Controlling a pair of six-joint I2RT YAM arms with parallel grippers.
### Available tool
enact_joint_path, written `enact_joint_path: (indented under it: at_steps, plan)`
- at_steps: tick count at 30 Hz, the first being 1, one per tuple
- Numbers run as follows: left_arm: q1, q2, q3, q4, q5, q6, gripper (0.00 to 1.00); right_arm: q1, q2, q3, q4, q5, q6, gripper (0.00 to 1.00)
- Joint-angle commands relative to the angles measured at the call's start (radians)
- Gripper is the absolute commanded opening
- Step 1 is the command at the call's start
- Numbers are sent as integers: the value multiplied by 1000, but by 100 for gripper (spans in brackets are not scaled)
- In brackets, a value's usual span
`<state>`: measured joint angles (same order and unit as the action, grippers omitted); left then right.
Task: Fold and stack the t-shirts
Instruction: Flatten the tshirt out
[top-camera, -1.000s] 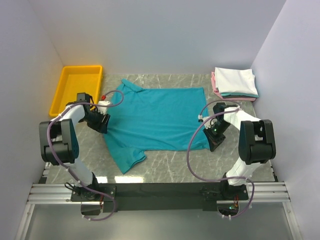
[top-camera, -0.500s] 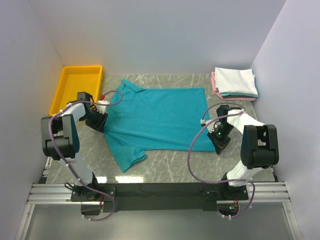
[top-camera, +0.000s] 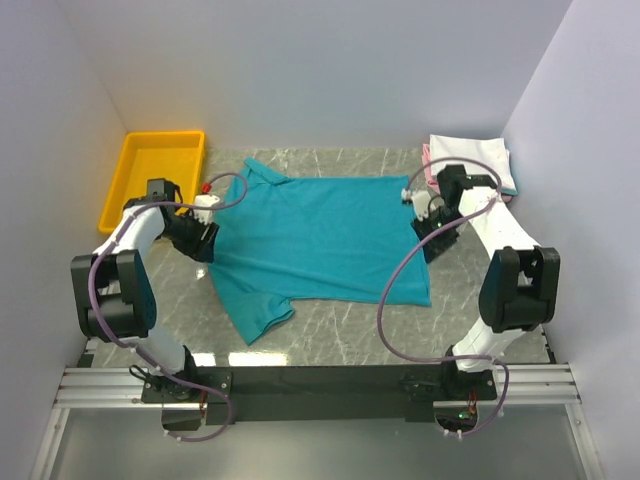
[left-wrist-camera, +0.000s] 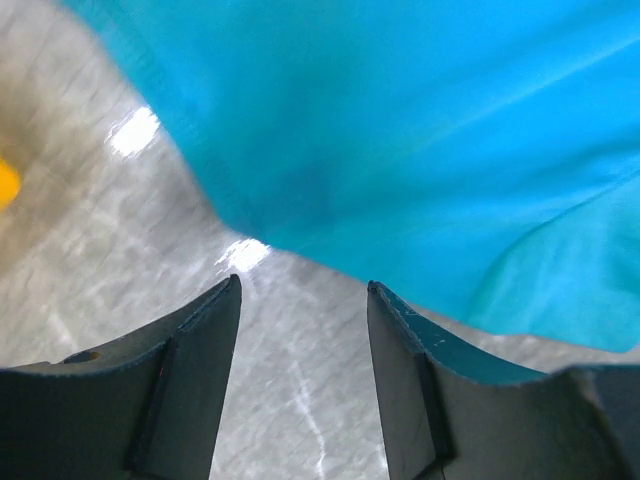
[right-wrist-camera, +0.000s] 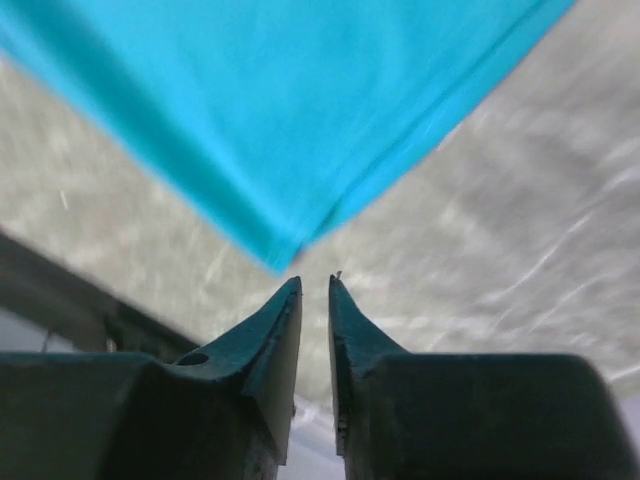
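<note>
A teal t-shirt (top-camera: 320, 235) lies spread flat on the marble table, one sleeve toward the front left. My left gripper (top-camera: 203, 243) sits at its left edge, by the sleeve. In the left wrist view it (left-wrist-camera: 300, 285) is open and empty over bare table, the shirt's edge (left-wrist-camera: 400, 130) just ahead. My right gripper (top-camera: 434, 240) is over the shirt's right edge. In the right wrist view it (right-wrist-camera: 315, 278) holds nothing, its jaws only a narrow gap apart, with a shirt corner (right-wrist-camera: 290, 100) just ahead. A stack of folded t-shirts (top-camera: 480, 160), white on top, sits at the back right.
A yellow plastic bin (top-camera: 155, 175) stands at the back left, close to my left arm. White walls close in on both sides and the back. The right arm partly hides the folded stack. Bare marble (top-camera: 350, 330) shows in front of the shirt.
My right gripper has left the shirt's front right corner and moved back along the right edge toward the folded stack. The corner now lies flat. My left gripper barely shifted.
</note>
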<state>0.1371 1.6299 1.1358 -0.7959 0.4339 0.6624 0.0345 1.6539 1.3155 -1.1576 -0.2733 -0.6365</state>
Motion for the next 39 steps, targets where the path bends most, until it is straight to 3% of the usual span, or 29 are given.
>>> enact_joint_path:
  at_steps: [1, 9, 13, 19, 24, 28, 31, 35, 39]
  plan:
    - [-42, -24, -11, -3, 78, -32, 59, 44, 91, 77, 59, -53, 107, 22]
    - [-183, -41, -158, 75, -13, -78, 57, 140, 263, 129, 229, 5, 261, 20]
    - [-188, -38, -215, 63, -84, -40, 56, 147, 332, 119, 253, 49, 274, 19]
    - [-188, -107, -349, 15, -201, 49, 55, 157, 290, 22, 240, 62, 250, 19]
    - [-188, -179, -386, -61, -202, 91, 55, 186, 207, -56, 225, 62, 219, 20]
    - [-188, -206, -292, -158, -74, 147, 60, 186, 184, -1, 211, 39, 199, 22]
    - [-186, -190, -130, -213, 51, 119, 65, 173, 173, 105, 217, 26, 216, 25]
    - [-185, -116, 73, -105, 124, -12, 67, 162, 236, 278, 268, 60, 250, 29]
    - [-165, 13, 269, 146, 111, -193, 71, 154, 352, 498, 315, 123, 300, 31]
